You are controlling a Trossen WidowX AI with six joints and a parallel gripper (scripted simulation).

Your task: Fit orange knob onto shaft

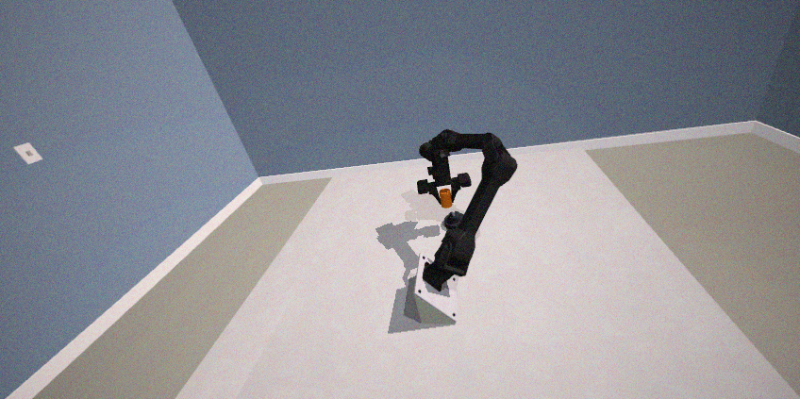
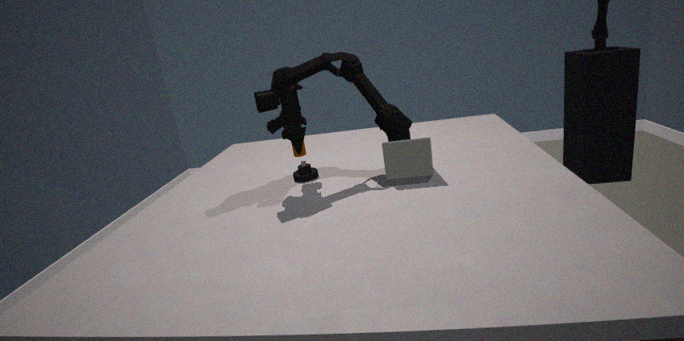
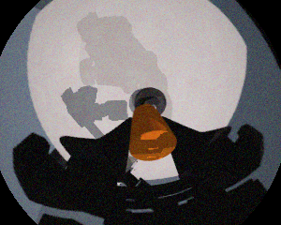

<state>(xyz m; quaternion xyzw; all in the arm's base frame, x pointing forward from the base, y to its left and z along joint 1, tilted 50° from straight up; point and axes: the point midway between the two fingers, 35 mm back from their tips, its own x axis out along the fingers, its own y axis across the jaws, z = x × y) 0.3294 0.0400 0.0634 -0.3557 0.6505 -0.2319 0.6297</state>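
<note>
The six-joint robot arm [image 2: 369, 93] is matte black throughout, built of thick rounded links joined by bulkier cylindrical joint housings. The lower link [image 1: 456, 249] is the stoutest, blocky and broader than the slimmer link above it. Near the wrist a short black cylinder [image 2: 265, 101] sticks out to one side. The black parallel-jaw gripper [image 1: 444, 191] has a crossbar body ending in two rounded knobs, and its jaws are dark and wedge-shaped in the wrist view. The arm stands on a pale grey square base plate [image 1: 432, 305] with small dark screws at its corners.
</note>
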